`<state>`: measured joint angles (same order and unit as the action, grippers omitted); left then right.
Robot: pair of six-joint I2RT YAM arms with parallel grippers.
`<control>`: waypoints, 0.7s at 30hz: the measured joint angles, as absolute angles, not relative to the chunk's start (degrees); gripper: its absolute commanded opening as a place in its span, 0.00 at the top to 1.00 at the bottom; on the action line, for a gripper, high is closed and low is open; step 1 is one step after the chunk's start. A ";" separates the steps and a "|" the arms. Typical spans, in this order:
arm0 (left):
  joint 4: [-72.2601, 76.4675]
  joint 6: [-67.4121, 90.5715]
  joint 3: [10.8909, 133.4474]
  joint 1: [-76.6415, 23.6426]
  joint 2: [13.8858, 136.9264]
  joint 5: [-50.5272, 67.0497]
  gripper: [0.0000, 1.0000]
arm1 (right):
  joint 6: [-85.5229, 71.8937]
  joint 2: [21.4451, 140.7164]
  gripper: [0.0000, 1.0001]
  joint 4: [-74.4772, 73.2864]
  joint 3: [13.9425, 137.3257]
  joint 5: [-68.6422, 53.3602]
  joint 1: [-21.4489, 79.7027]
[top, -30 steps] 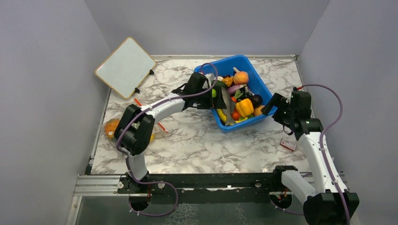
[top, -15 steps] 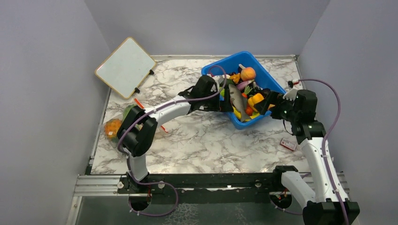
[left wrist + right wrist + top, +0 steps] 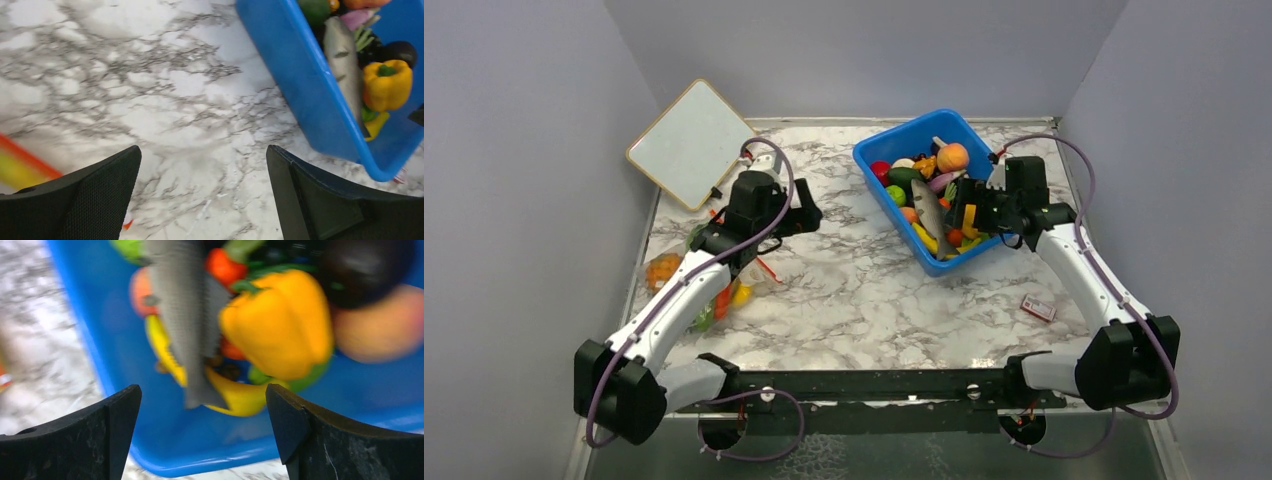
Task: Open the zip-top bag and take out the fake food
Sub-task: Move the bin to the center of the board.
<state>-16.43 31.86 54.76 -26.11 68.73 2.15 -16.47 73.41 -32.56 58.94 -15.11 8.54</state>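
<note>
Leftward, zip-top bag (image 3: 667, 272), rightward, packet (image 3: 1038, 308), print unreadable

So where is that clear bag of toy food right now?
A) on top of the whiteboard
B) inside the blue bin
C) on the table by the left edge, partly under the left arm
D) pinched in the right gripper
C: the zip-top bag lies on the table by its left edge, partly under the left arm; the left gripper and right gripper are both open and empty.
</note>
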 measured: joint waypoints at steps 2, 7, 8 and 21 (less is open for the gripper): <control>-19.51 30.65 53.52 -24.21 64.84 -1.32 0.01 | -16.21 73.41 0.00 -34.11 58.92 -8.78 8.56; -25.41 29.63 50.19 -23.07 58.54 -7.03 0.01 | -17.12 73.43 0.00 -35.83 57.69 4.36 8.40; -26.33 29.74 49.47 -22.90 57.91 -7.66 0.01 | -17.80 73.38 0.00 -35.99 57.69 6.31 8.56; -37.12 35.03 48.12 -21.30 58.83 -18.00 0.01 | -20.05 67.85 0.00 -38.57 57.25 16.99 4.27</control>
